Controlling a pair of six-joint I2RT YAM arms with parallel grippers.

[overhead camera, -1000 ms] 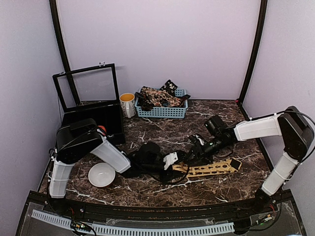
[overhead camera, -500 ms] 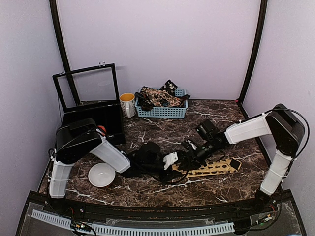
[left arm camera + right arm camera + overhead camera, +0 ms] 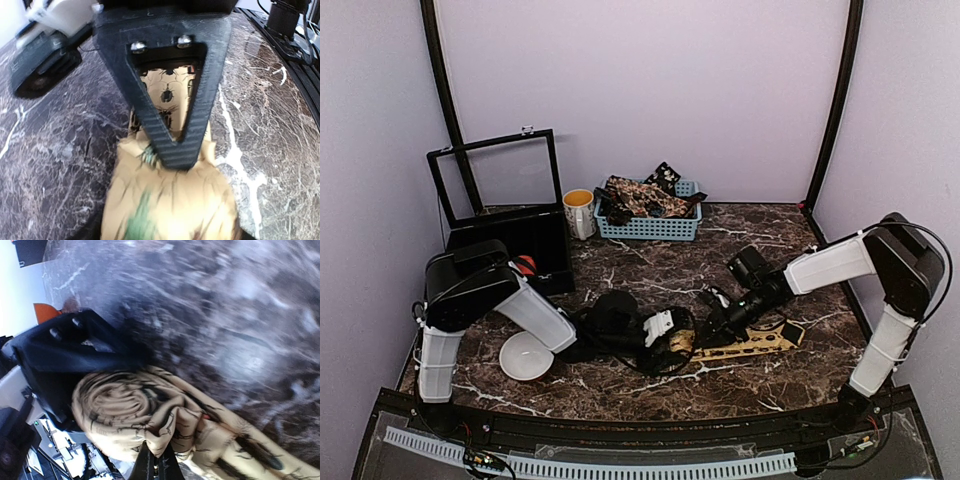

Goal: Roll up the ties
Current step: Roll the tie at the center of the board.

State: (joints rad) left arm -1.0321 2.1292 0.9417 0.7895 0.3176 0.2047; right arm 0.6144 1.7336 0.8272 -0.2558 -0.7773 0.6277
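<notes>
A mustard-tan tie with dark spots lies near the table's front. Its left end is wound into a spiral coil [image 3: 680, 341] and the rest is a flat strip [image 3: 750, 343] running right. My left gripper [image 3: 667, 332] is open at the coil. In the left wrist view one black finger [image 3: 175, 115] lies across the coil [image 3: 170, 205]. My right gripper [image 3: 718, 322] is at the coil's right side. In the right wrist view its closed fingertips [image 3: 156, 462] pinch a fold of the tie beside the coil [image 3: 125, 405]. Dark printed ties [image 3: 640, 195] fill the basket.
A pale blue basket [image 3: 650, 228] stands at the back centre, with a white mug [image 3: 579, 212] to its left. An open black box [image 3: 515, 240] stands at the back left. A white bowl [image 3: 527, 356] sits near the left arm.
The right gripper has come down a little and closed. The left gripper has opened wider. The strip's right end has slid left.
</notes>
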